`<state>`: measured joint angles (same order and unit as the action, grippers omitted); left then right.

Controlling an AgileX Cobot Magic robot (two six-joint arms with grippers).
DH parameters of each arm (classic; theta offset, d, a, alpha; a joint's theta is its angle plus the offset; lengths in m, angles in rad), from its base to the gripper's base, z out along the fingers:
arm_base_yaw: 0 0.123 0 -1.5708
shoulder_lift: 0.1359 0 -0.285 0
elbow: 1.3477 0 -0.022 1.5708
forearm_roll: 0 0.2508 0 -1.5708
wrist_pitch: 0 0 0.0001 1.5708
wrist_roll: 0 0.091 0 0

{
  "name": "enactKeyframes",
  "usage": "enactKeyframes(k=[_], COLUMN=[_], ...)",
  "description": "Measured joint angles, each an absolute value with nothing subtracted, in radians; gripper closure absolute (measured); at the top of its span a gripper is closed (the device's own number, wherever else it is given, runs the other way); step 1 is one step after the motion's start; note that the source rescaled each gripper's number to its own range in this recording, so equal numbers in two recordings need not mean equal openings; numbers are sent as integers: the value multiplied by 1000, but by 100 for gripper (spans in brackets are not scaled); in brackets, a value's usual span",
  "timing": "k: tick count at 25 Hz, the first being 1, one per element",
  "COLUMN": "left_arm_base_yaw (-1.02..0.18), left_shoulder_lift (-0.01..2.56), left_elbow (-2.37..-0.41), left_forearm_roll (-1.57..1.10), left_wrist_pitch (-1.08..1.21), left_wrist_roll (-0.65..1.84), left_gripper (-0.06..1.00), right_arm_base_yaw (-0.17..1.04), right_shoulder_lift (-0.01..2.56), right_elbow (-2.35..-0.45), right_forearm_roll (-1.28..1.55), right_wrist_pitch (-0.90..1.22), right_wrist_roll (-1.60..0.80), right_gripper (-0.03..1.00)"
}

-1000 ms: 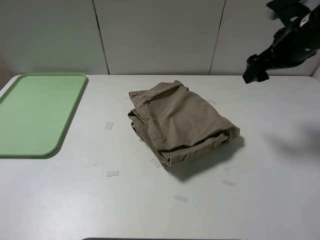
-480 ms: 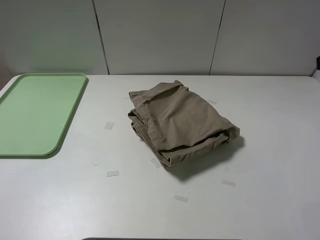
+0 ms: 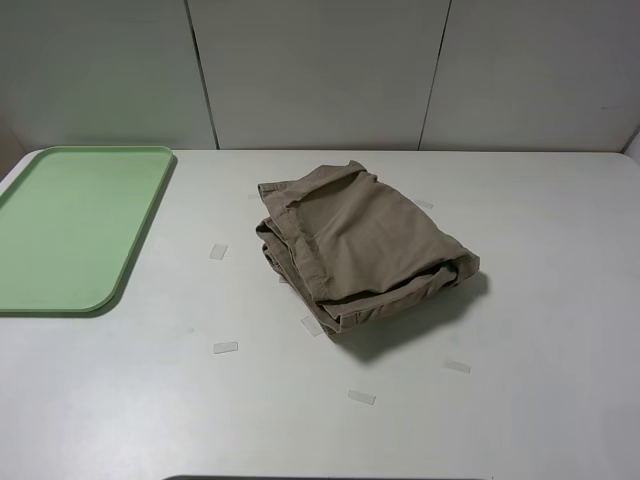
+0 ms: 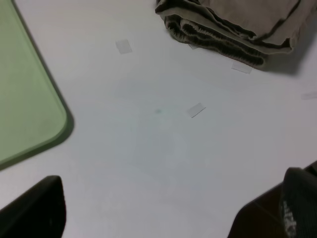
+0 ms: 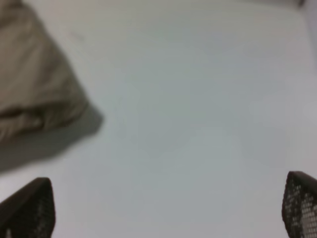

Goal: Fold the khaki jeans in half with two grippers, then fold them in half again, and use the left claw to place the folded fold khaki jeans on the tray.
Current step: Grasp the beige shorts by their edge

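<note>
The khaki jeans (image 3: 360, 245) lie folded in a thick bundle at the middle of the white table. They also show in the left wrist view (image 4: 233, 25) and in the right wrist view (image 5: 34, 94). The pale-green tray (image 3: 70, 225) lies at the left with nothing on it; its corner shows in the left wrist view (image 4: 25, 99). Neither arm shows in the exterior high view. My left gripper (image 4: 163, 213) is open and empty above bare table between tray and jeans. My right gripper (image 5: 163, 208) is open and empty above the table to the right of the jeans.
Several small clear tape strips lie on the table around the jeans, such as one (image 3: 218, 251) to their left, one (image 3: 225, 347) nearer the front and one (image 3: 361, 397) in front. A white panelled wall (image 3: 320, 70) stands behind the table.
The right arm, seen at the upper right one second ago, has moved out of the exterior high view. The jeans and the tray have not moved.
</note>
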<state>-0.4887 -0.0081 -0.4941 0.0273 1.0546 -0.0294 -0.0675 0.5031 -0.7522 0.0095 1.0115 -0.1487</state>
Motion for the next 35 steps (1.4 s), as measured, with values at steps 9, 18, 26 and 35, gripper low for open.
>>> enactKeyframes(k=[9, 18, 26, 35], left_arm_base_yaw=[-489, -489, -489, -489], left_shoulder_lift=[-8, -8, -8, -8], left_elbow=[-494, -494, -494, -494], left_forearm_roll=[27, 27, 27, 27], left_wrist_pitch=[1055, 1055, 1056, 1056], left_wrist_roll=[-29, -29, -27, -27], left_gripper=[5, 5, 5, 5], right_arm_base_yaw=[-65, -65, -65, -65], right_shoulder_lift=[307, 125, 62, 15], right_elbow=[-657, -566, -547, -547], right_forearm_roll=[11, 15, 10, 21], right_wrist_pitch=[1132, 1155, 1184, 1217], right_wrist_roll=[50, 21, 18, 17], right_gripper=[-3, -3, -3, -3])
